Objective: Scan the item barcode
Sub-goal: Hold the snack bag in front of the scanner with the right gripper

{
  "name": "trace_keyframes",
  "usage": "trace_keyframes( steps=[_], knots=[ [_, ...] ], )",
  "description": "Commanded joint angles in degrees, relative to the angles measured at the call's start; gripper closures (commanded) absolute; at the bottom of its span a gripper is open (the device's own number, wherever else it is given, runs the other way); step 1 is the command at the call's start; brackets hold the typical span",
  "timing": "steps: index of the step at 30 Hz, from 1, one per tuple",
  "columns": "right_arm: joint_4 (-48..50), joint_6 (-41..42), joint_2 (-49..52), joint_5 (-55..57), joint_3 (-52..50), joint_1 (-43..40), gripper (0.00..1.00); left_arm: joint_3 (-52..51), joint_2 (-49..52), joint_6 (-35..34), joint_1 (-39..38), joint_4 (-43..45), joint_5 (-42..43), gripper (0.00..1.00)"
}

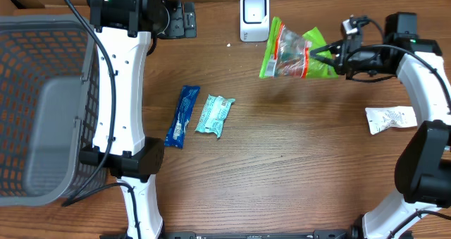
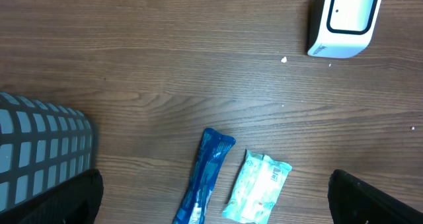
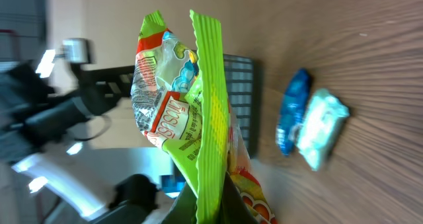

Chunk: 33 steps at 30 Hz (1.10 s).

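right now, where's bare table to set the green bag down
The widest bare wood lies between the teal packet and the white packet, below the green bag. A smaller patch sits between the scanner and the blue packet. The left side is crowded by the basket and the left arm.

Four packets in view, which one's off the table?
The green snack bag, pinched by the right gripper near the white scanner. The blue packet, teal packet and white packet all lie flat on the table.

Snack bag (image 3: 198,112) held sideways (basket (image 3: 242,92), perhaps, behind).
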Motion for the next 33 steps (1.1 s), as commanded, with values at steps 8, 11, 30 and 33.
trace_keyframes(
  steps=[8, 11, 30, 33],
  knots=[
    [1.44, 2.60, -1.77, -9.11, 1.51, -1.88, 0.96, 0.37, 0.39, 0.00, 0.57, -0.07, -0.72, 0.00],
    [3.10, 2.60, -1.77, -9.05, 1.51, -1.88, 0.96, 0.37, 0.39, 0.00, 0.57, -0.07, -0.72, 0.00],
    [15.45, 7.91, -1.77, 67.14, 1.53, 16.06, 0.96, 0.37, 0.39, 0.00, 0.59, -0.07, -0.72, 0.00],
    [19.74, 7.85, -1.77, 75.89, 1.57, 19.37, 0.96, 0.37, 0.39, 0.00, 0.61, -0.07, -0.72, 0.00]
  ],
)
